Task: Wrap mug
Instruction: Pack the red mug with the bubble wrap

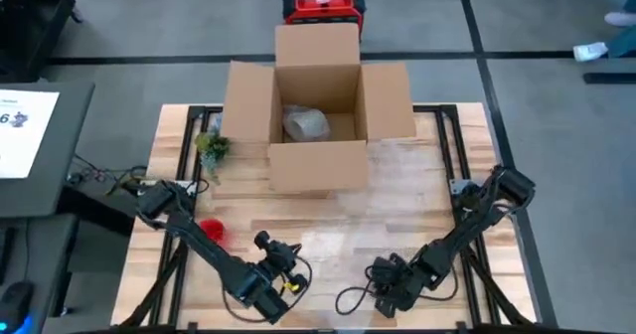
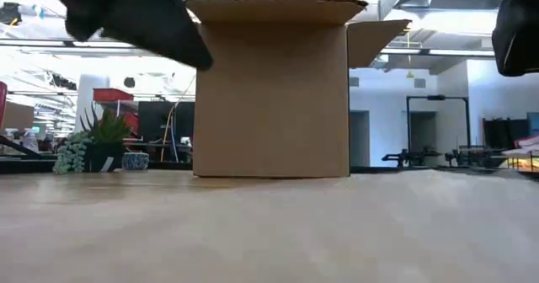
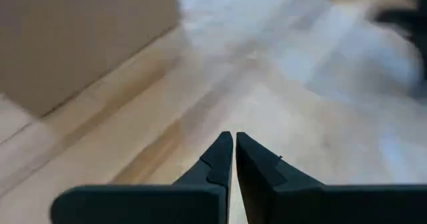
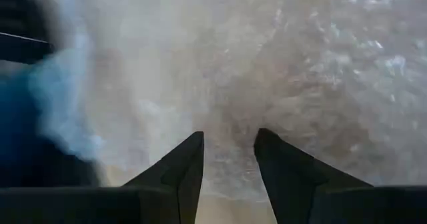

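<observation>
Both arms fold low over the table's (image 1: 328,230) near edge. Left gripper (image 3: 233,144) sits near-left of centre, fingers pinched together, holding nothing. Right gripper (image 4: 228,141) sits near-right of centre, fingers slightly apart, empty, over a clear bubble-wrap sheet (image 1: 383,210). A wrapped bundle (image 1: 304,123), likely the mug, lies inside the open cardboard box (image 1: 320,163) at the far centre. Small plant (image 1: 212,147) stands just left of the box; red object (image 1: 213,229) lies by the left arm.
</observation>
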Available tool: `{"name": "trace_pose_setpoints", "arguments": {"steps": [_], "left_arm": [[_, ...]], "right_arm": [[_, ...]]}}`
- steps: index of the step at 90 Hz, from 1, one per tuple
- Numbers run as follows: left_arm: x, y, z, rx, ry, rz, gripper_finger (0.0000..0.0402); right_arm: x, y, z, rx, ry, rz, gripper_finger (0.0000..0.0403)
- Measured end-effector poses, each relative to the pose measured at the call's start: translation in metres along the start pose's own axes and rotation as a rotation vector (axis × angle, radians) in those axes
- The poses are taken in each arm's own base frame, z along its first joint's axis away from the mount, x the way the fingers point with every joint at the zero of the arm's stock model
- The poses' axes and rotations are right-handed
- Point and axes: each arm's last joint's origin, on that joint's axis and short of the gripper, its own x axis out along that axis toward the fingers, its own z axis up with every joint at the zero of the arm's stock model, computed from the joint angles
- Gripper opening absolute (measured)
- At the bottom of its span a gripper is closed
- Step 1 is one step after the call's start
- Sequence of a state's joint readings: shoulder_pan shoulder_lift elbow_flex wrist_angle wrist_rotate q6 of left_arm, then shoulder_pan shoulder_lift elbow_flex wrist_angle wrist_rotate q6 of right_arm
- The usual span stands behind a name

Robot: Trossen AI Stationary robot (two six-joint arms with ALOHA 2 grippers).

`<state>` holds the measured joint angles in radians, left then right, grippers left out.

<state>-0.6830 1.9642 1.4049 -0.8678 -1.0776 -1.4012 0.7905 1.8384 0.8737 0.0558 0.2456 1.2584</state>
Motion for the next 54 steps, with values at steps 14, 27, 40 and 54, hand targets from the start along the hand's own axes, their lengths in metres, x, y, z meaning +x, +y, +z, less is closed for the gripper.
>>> {"name": "trace_pose_setpoints", "arguments": {"steps": [14,27,40,54], "left_arm": [[0.020,0.010,0.027,0.020,-0.033,0.066,0.0000],[0.008,0.018,0.062,0.004,-0.050,0.009,0.0000],[-0.020,0.019,0.073,0.053,0.036,-0.150,0.0000],[-0.027,0.012,0.053,0.102,0.210,-0.274,0.0000]], "right_arm": [[0.031,0.009,0.014,0.021,-0.079,0.101,0.0132],[0.040,0.024,0.039,-0.084,-0.205,0.162,0.0132],[-0.006,0.054,0.065,-0.231,-0.272,0.275,0.0132],[-0.055,0.036,0.060,-0.342,-0.180,-0.017,0.0132]]}}
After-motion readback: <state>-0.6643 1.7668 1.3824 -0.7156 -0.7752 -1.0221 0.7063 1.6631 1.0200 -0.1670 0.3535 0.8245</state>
